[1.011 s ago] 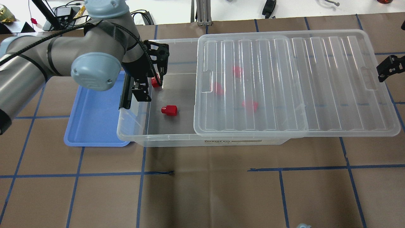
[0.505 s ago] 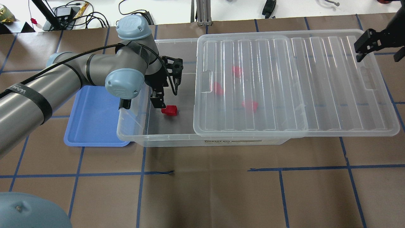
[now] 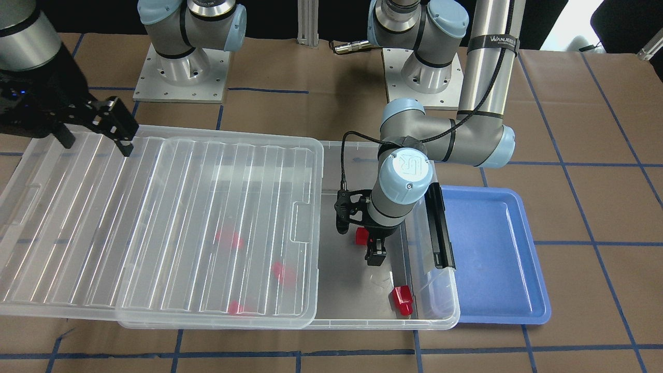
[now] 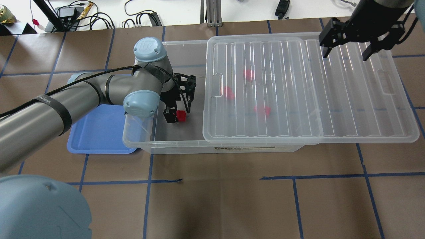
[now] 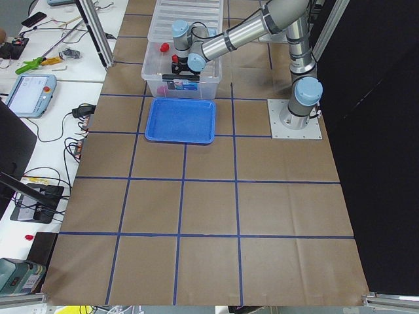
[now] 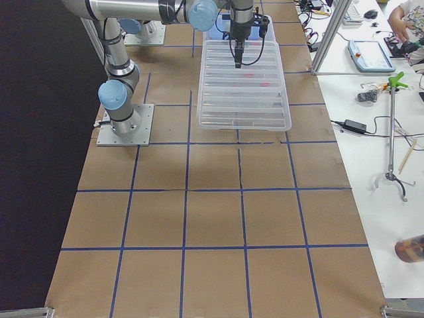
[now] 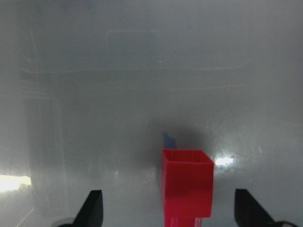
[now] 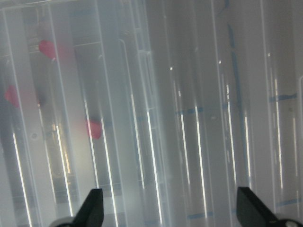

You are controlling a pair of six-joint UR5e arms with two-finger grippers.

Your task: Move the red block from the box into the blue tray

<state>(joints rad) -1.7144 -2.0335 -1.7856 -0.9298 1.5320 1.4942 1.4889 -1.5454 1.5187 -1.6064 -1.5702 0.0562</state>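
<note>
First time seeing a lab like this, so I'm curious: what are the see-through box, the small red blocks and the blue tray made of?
Box: clear glossy plastic, see-through walls; its ribbed lid blurs what's beneath. Red blocks: probably hard opaque plastic, crisp edges, slight sheen. Blue tray: smooth light-blue plastic, seemingly moulded, with rounded corners and raised rim.

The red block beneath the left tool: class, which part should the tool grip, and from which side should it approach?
Grip the red block by its cube-like body, across two flat opposite faces, not the narrower stub. Best come from straight above: it lies on the box floor in the uncovered end, and the open left tool straddles it.
</note>
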